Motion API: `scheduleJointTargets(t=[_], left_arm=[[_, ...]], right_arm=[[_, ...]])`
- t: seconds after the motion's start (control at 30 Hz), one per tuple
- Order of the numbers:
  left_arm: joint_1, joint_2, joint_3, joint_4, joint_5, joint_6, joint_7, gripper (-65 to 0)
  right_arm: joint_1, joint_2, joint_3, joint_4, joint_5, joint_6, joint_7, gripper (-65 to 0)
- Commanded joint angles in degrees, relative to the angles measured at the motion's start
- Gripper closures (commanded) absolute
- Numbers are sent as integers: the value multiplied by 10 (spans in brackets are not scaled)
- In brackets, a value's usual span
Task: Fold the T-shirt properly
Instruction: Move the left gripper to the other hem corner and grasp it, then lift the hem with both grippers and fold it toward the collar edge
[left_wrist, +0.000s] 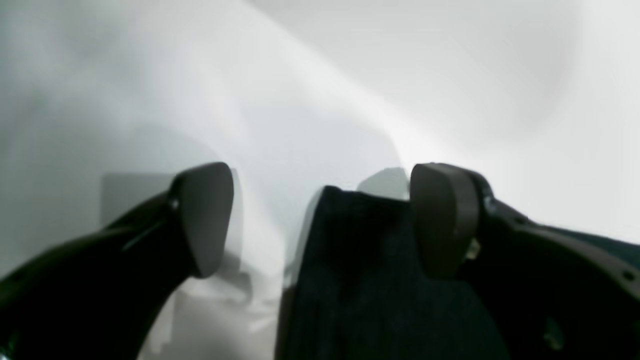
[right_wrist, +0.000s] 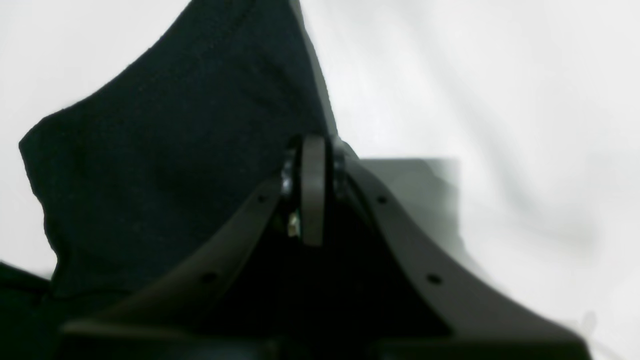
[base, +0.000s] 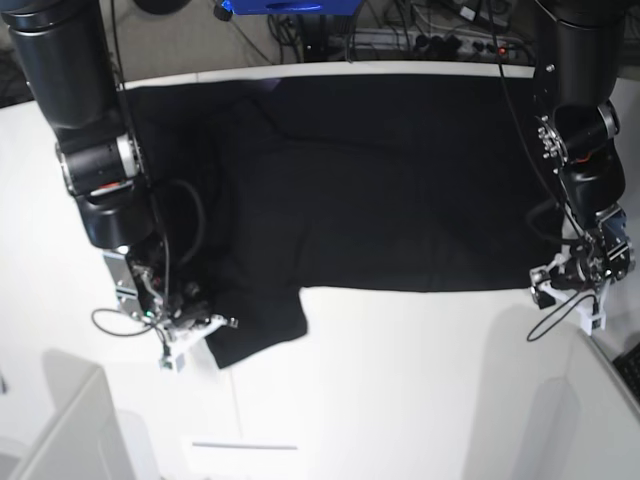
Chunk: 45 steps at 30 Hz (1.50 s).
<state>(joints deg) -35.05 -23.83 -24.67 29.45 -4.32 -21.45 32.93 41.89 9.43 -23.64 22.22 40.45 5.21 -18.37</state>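
Overall, the T-shirt (base: 370, 190) lies spread on the white tabletop (base: 400, 380), seemingly unfolded or once-folded. Right pincer (right_wrist: 313, 165) is clamped at a sleeve edge; left pincer (left_wrist: 320, 220) gapes around the hem corner. Folding largely remains.

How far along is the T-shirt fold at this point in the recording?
Barely begun. Done: the T-shirt lies spread flat on the white table, no fold visible. In hand: the right gripper is shut at the sleeve edge; the left gripper is open at the hem corner, one finger over the cloth. Left: closing the left gripper and all folds.
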Motion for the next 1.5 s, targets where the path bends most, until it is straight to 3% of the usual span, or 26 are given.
scheduleJointTargets(t=[0.0, 0.3, 0.4, 0.67, 0.73, 0.97, 1.23, 1.37, 1.47], left_arm=[[-10, -4, 0, 2, 4, -2, 16, -523], [-3, 14, 1, 2, 5, -2, 16, -512], [5, 15, 1, 2, 0, -2, 16, -400], [12, 15, 1, 3, -1, -2, 16, 0], [12, 14, 1, 3, -1, -4, 16, 0], [33, 13, 0, 32, -1, -70, 19, 0], [95, 21, -5, 210, -2, -73, 77, 0], [119, 23, -5, 268, -2, -73, 102, 0], [128, 30, -6, 294, -11, -73, 118, 0]], right_arm=[[16, 4, 1, 4, -1, 0, -8, 0], [16, 4, 1, 4, -1, 0, -8, 0], [16, 4, 1, 4, -1, 0, -8, 0], [15, 4, 2, 4, 2, 0, -8, 0], [15, 4, 2, 4, 2, 0, -8, 0], [15, 6, 2, 8, -1, 0, -7, 0], [-23, 44, 2, 111, 1, -2, -8, 0], [-54, 56, 2, 175, 1, -50, -10, 0], [-71, 64, 2, 214, 1, -57, -10, 0]])
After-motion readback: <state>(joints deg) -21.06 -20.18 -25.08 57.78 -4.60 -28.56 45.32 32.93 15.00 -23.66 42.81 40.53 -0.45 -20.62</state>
